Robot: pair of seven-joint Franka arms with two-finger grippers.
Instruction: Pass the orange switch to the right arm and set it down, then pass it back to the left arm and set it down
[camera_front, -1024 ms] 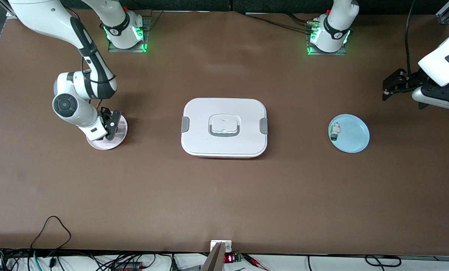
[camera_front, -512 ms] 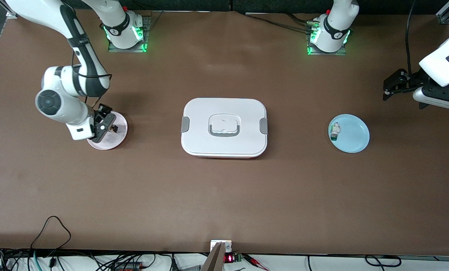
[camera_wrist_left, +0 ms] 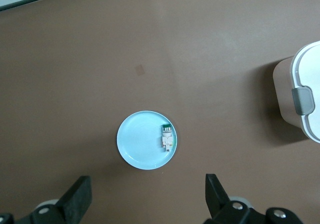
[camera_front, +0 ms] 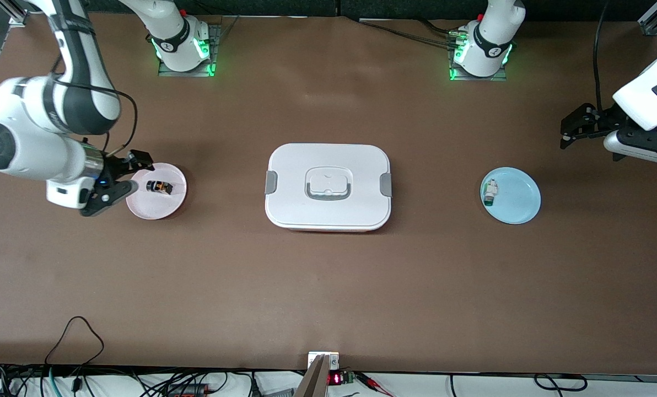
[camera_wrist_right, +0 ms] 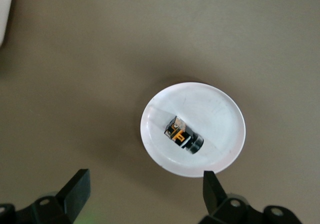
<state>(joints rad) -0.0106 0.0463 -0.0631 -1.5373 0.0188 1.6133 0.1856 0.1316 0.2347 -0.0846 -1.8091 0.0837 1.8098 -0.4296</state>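
The brown bench (camera_front: pixel 328 286) carries the white box (camera_front: pixel 328 186) at its middle, lid on, grey clips on both short sides. Toward the right arm's end of the bench, a pale pink plate (camera_front: pixel 168 208) holds the orange switch (camera_front: pixel 159 187). The switch lies on its side, its long axis running roughly along the bench's length, with the black end toward the right hand and the orange-marked end toward the box. The right hand (camera_front: pixel 118 182) hovers over the plate's outer rim, high above and back from the switch, fingers spread apart and empty. Toward the left arm's end, a light blue plate (camera_front: pixel 518 204) holds a small white-and-green part (camera_front: pixel 490 193) near its rim. The left hand (camera_front: pixel 571 129) waits in the air, well apart from that plate, fingers apart, holding nothing.
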